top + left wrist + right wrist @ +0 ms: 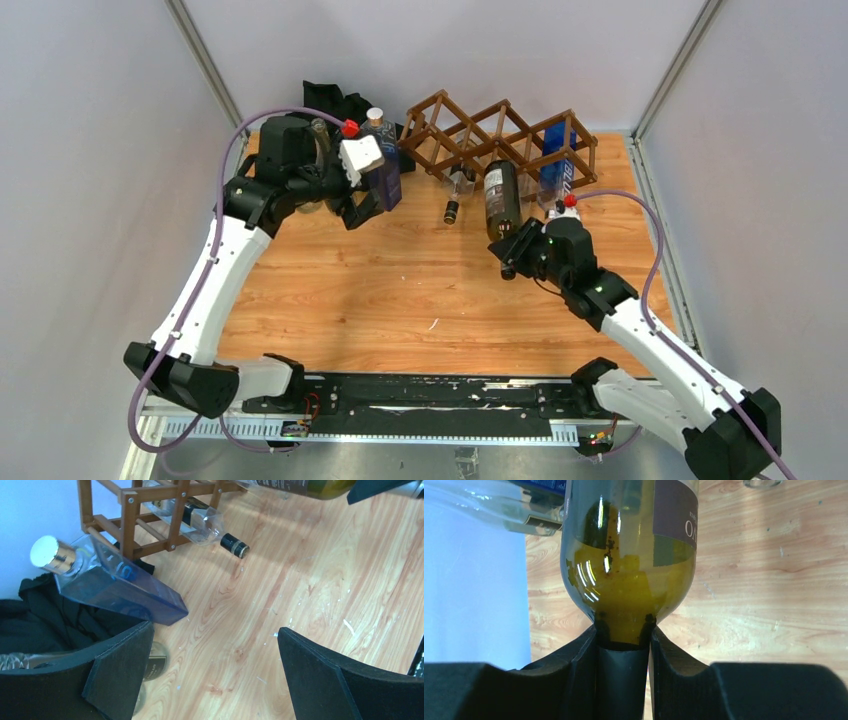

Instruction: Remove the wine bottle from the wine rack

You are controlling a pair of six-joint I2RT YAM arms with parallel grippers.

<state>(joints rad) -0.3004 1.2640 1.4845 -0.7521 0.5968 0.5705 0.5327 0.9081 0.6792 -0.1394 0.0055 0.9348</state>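
Observation:
The dark green wine bottle [501, 200] with a dark label lies neck-first toward me, its base at the front of the brown lattice wine rack [500, 130]. My right gripper [512, 255] is shut on its black-foiled neck. In the right wrist view the wine bottle [629, 555] fills the middle, with the right gripper [623, 675] clamped on either side of the neck. My left gripper [367, 208] hangs open left of the rack. In its own view the left gripper [215, 665] holds nothing, only bare table between the pads.
A blue square bottle [385, 170] with a silver cap stands by the rack's left end, close to my left fingers. A clear bottle [458, 190] with a black cap pokes from the rack. A blue-labelled bottle [557, 170] sits in the right cell. Black cloth [40, 615] lies far left.

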